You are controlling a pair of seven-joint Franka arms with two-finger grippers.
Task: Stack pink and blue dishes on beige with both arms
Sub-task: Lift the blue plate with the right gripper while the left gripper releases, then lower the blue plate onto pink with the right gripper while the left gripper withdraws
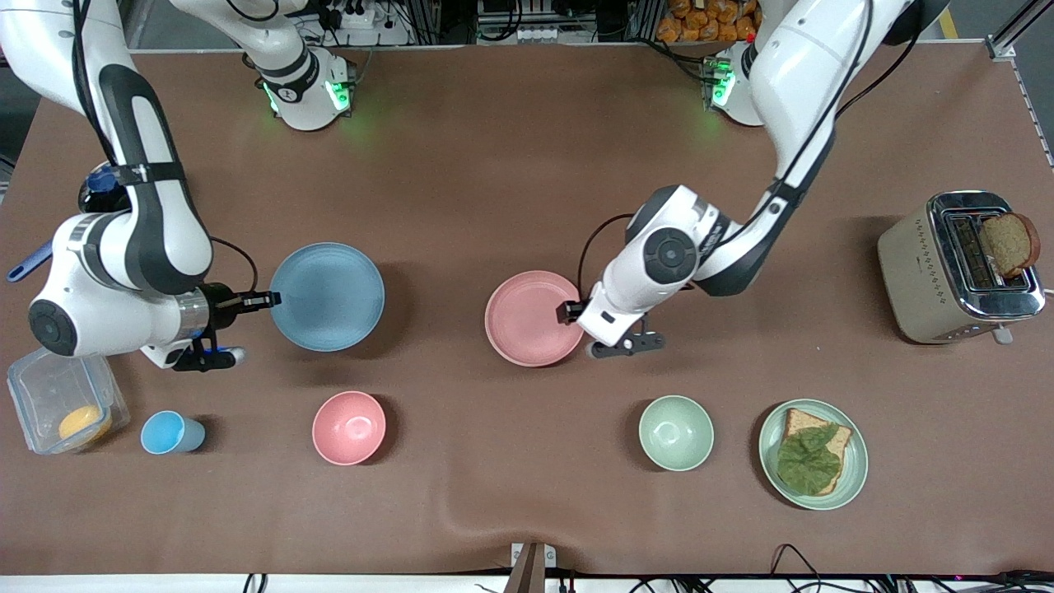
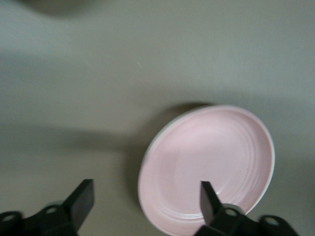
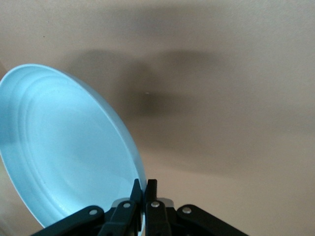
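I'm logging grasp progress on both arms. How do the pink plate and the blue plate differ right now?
The blue plate is pinched at its rim by the right gripper, fingers shut on it; the pink plate is not gripped, the left gripper open at its edge. The blue plate sits toward the right arm's end of the table, the pink nearer the middle. Both are flat, round, similar in size.

The brown table [image 1: 510, 148] is seen bearing a pink plate [image 1: 531, 317] at mid-frame and a toaster [image 1: 955, 272] toward the left arm's end. Along the lower frame, a clear container [image 1: 49, 387], blue cup [image 1: 169, 432], pink bowl [image 1: 349, 427], green bowl [image 1: 676, 432] and green plate [image 1: 859, 461] are set in a row.
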